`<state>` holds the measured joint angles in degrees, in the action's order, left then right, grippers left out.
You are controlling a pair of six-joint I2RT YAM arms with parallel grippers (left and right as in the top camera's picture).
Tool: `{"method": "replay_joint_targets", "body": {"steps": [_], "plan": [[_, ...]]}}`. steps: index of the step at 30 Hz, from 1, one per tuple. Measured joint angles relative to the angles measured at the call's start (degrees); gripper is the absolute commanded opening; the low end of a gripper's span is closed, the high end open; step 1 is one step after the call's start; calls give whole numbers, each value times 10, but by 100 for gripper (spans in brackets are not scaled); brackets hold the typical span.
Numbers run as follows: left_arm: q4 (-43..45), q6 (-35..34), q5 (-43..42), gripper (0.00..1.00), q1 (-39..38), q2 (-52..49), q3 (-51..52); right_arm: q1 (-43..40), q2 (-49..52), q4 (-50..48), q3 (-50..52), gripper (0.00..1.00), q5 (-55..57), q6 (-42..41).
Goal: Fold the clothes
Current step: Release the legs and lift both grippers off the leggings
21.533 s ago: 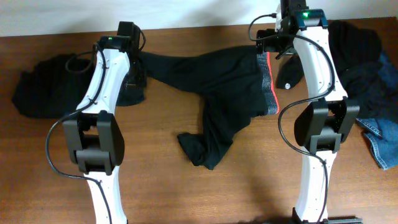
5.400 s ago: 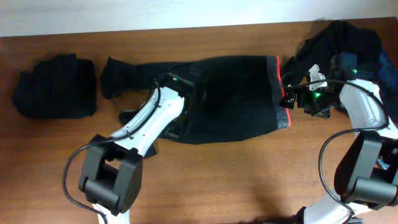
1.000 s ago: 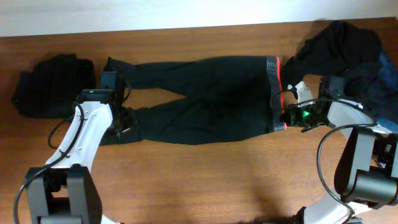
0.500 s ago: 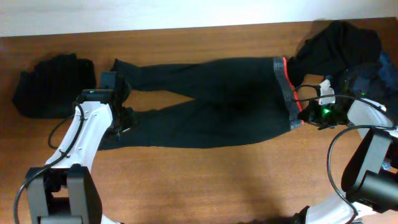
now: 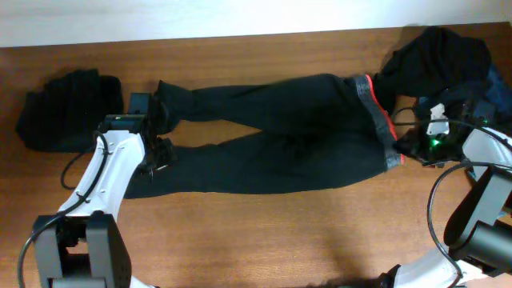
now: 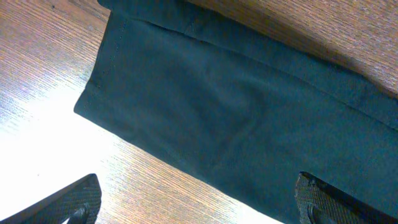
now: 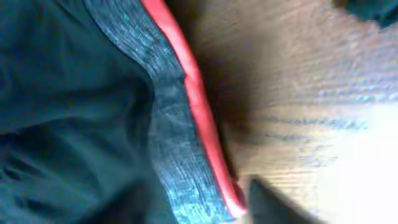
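Observation:
The black trousers (image 5: 272, 136) lie stretched across the table, legs to the left, grey waistband (image 5: 378, 112) with its red-orange edge to the right. My right gripper (image 5: 406, 150) is opening at the waistband's near corner. The right wrist view shows the grey band (image 7: 171, 143) and red edge (image 7: 193, 106) running into the right gripper (image 7: 242, 208), with one dark finger (image 7: 280, 205) beside them. My left gripper (image 5: 160, 152) is open just above the nearer leg. In the left wrist view that leg's cuff end (image 6: 205, 118) lies ahead of the left gripper (image 6: 199, 211), untouched.
A folded black garment (image 5: 68, 108) lies at the far left. A heap of dark clothes (image 5: 440, 52) sits at the back right, with a dark blue piece (image 5: 498, 80) at the right edge. Bare wood table (image 5: 264, 232) runs along the front.
My right gripper has moved right with the waistband, dragging the trousers rightward and stretching the legs straighter. The left arm has stayed nearly still.

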<state>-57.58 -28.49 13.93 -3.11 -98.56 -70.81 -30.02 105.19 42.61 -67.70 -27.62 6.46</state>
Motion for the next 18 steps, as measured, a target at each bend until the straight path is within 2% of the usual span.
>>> {"method": "replay_joint_targets", "body": {"steps": [4, 9, 13, 18], "plan": [[4, 7, 0, 99, 0, 0, 0, 0, 0, 46, -55, 81, -6, -1], [28, 38, 0, 99, 0, 0, -44, 14, 0, 115, -172, 88, -9, 0], [120, 94, 0, 99, -3, 1, -75, 70, 0, 116, -261, 90, -7, 11], [219, 170, 2, 99, -29, -26, -79, 149, 0, 104, -271, 90, 36, 15]]}}
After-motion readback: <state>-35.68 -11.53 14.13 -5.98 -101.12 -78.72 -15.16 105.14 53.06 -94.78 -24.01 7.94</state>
